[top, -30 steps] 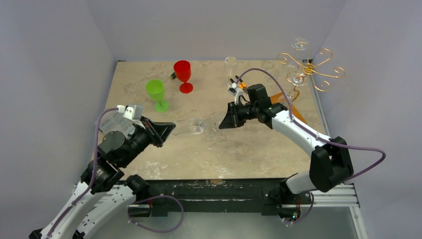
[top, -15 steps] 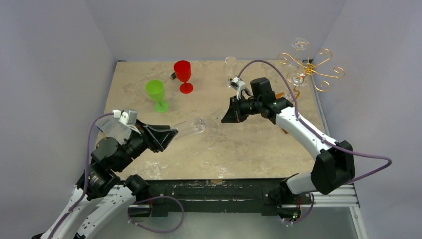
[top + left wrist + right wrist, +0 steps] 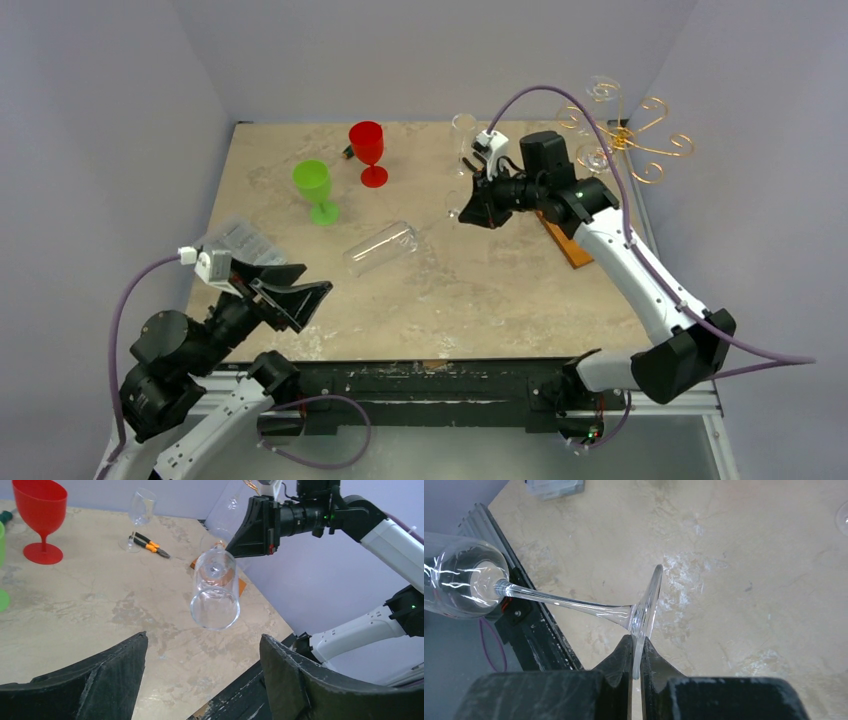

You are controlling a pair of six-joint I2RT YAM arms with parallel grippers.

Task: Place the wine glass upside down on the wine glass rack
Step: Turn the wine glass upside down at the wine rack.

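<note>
A clear wine glass hangs on its side above the table, bowl toward the left arm. My right gripper is shut on the rim of its foot; the stem and bowl stick out to the left in the right wrist view. My left gripper stands open near the table's front left, apart from the bowl, with nothing between its fingers. The wine glass rack, gold wire on a wooden base, stands at the back right, behind the right gripper.
Two clear glasses hang on the rack. Another clear glass stands by orange-handled pliers. A red goblet and a green goblet stand at back left. A clear plastic box lies near the left edge.
My left gripper opened, let go of the bowl and drew back toward the near left. My right gripper carried the glass by its foot up and back toward the rack.
</note>
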